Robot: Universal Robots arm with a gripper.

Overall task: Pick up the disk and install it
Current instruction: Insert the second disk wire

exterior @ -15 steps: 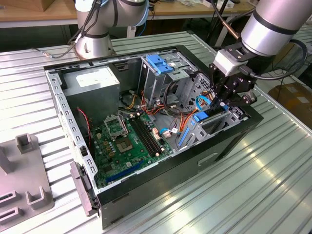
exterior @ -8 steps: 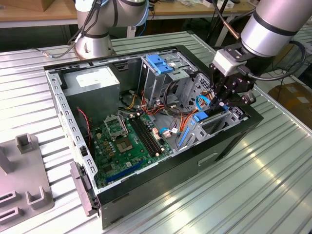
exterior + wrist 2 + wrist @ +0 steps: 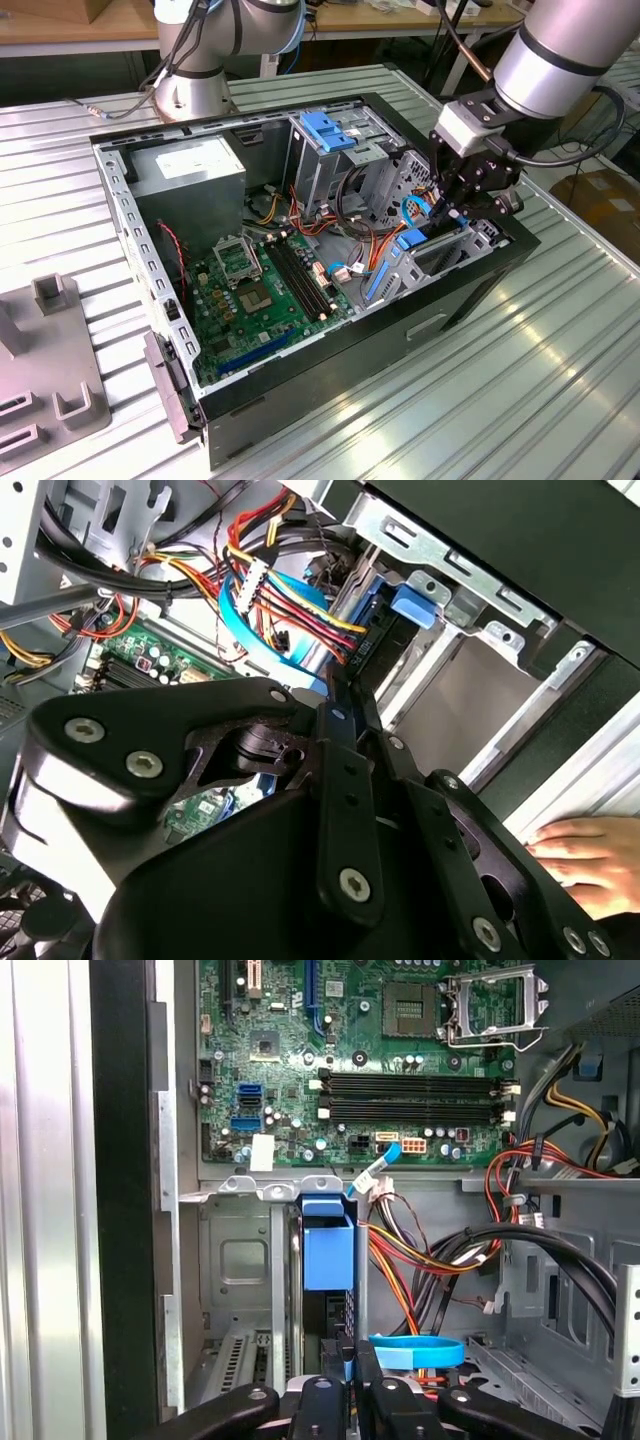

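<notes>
The disk (image 3: 328, 1252) stands edge-on in the lower drive bay of the open computer case (image 3: 470, 290), its blue caddy rail facing the first wrist view. In the exterior view the disk's blue rail (image 3: 411, 239) shows at the case's corner nearest that view's right, just under my gripper (image 3: 442, 214). The gripper (image 3: 347, 1365) reaches down into the bay, its black fingers (image 3: 345, 705) drawn together on the disk's thin blue edge. The drive's flat faces are hidden by the bay walls.
Red, yellow and black cables (image 3: 430, 1250) crowd beside the bay. The motherboard (image 3: 260, 290) lies on the case floor, and a blue bracket (image 3: 325, 130) tops the grey drive cage. A second arm's base (image 3: 190, 70) stands behind the case. A person's hand (image 3: 580, 850) rests outside the case.
</notes>
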